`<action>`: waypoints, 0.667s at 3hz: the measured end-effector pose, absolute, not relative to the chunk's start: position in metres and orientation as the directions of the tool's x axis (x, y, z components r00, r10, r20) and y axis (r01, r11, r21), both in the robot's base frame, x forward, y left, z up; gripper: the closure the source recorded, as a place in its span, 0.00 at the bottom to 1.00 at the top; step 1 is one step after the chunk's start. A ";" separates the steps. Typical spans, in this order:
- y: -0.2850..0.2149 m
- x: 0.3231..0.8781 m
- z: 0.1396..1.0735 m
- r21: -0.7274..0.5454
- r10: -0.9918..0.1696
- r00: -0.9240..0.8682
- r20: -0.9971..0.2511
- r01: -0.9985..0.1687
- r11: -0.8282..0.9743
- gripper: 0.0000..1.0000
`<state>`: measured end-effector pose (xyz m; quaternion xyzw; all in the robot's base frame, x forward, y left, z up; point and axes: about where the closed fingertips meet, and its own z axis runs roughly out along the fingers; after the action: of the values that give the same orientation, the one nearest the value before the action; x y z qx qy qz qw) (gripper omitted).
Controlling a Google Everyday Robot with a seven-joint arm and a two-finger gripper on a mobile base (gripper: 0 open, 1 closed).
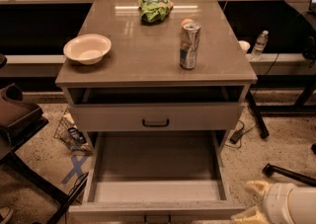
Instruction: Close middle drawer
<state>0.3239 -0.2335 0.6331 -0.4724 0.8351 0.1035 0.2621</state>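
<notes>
The middle drawer point(155, 161) is pulled far out at the bottom of the view. Its long pale-grey inside is empty, and its front edge point(157, 211) with a dark handle lies at the frame's lower edge. The drawer above it point(155, 117), nearest the tabletop, stands out only slightly, with a dark gap over it. The lowest drawer is hidden. My gripper point(249, 202), on a white arm point(289, 204), is at the bottom right, just beside the open drawer's front right corner. Its cream fingers point(256, 187) are apart and hold nothing.
On the tabletop point(148, 60) stand a pale bowl point(87, 48), a drink can point(189, 45) and a green bag point(154, 9). A dark chair point(17, 119) is at the left, with a wire basket point(69, 131) on the floor. A bottle point(259, 44) and cables are at the right.
</notes>
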 end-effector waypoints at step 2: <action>-0.222 0.302 0.566 0.031 -0.678 -0.432 -0.595 -0.855 0.518 0.85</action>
<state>0.3016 -0.2224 0.5660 -0.4619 0.8297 0.1667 0.2656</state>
